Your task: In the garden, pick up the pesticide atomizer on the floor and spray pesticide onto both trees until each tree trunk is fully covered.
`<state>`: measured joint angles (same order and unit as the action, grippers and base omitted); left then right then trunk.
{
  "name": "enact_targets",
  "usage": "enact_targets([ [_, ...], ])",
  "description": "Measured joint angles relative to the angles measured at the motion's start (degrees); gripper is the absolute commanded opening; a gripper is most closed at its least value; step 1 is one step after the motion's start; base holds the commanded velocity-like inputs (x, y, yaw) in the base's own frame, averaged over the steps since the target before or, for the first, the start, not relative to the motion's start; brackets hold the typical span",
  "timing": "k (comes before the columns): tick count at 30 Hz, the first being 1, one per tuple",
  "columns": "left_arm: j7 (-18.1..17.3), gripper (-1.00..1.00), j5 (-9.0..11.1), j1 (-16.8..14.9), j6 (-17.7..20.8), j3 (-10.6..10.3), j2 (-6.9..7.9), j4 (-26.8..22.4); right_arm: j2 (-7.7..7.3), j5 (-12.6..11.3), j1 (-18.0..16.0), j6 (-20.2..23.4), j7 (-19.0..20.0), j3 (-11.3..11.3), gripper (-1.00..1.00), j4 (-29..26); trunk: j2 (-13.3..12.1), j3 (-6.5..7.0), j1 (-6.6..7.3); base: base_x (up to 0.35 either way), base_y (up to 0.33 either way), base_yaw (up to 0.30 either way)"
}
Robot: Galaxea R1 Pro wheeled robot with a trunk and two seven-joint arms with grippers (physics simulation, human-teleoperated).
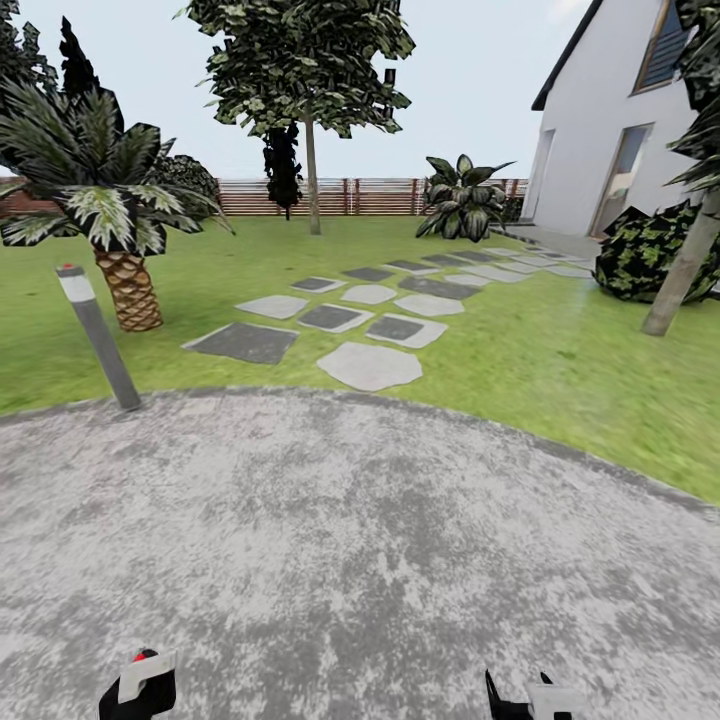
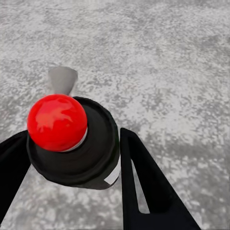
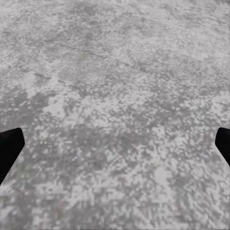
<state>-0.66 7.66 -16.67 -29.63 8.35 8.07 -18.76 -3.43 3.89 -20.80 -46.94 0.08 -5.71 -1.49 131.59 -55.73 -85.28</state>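
From the head camera, a curved apron of mottled grey floor point(image 1: 340, 560) spreads across the foreground of the garden point(image 1: 560, 350), meeting green lawn crossed by flat stepping stones point(image 1: 370, 365) that lead toward a white house point(image 1: 610, 150). One pale-trunked tree point(image 1: 311, 170) stands far back near the brown slat fence point(image 1: 330, 196), while a second tree trunk point(image 1: 683, 265) leans at the right edge beside a dark shrub point(image 1: 640, 255). A short palm point(image 1: 120, 220) and a tilted grey lamp post point(image 1: 100, 338) with a red cap sit at the left, at the paving's rim. At the bottom edge, the left gripper point(image 1: 140, 688) shows with a red-topped black object in it, and the right gripper point(image 1: 530, 700) pokes into view well apart from it. In the left wrist camera, the left gripper point(image 2: 72, 158) is closed around the pesticide atomizer point(image 2: 72, 139), a dark round body crowned by a glossy red ball, with a black finger on each side and a grey nozzle jutting out beyond it over the concrete. In the right wrist camera, the right gripper point(image 3: 115, 143) holds nothing, its black fingertips point(image 3: 9, 148) spread wide to opposite edges of the frame above bare grey paving point(image 3: 115, 96).
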Motion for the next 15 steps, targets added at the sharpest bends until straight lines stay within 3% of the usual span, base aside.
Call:
enact_targets([
  [15, -0.3, -1.0, 0.0, 0.0, 0.1, 0.1, 0.0, 0.0, -0.03, 0.0, 0.0, 0.0, 0.0, 0.0, 1.0, 0.0, 0.0, 0.0, 0.0, 0.334, 0.094, 0.0],
])
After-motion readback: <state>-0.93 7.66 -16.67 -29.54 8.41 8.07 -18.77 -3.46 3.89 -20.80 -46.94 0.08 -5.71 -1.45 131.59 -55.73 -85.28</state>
